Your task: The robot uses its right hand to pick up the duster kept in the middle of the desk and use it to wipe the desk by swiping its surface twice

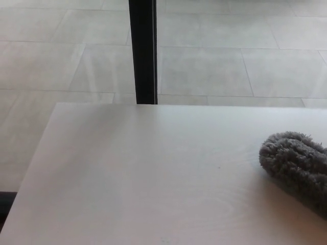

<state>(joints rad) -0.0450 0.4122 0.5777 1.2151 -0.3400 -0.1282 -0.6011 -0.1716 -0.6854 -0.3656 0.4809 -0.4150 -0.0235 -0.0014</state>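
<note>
Head view shows you the fluffy grey microfibre duster [296,163] lying at the pale wooden bench's [143,178] right edge; neither robot hand shows, so you risk grasping blind and nudging it off.

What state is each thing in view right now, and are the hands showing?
duster: lying flat on the desk at picture right, partly cut off by the frame edge, nothing visibly holding it.
desk: white top, bare apart from the duster.
left hand: not in view.
right hand: not in view.

no readable text, labels, numbers
</note>
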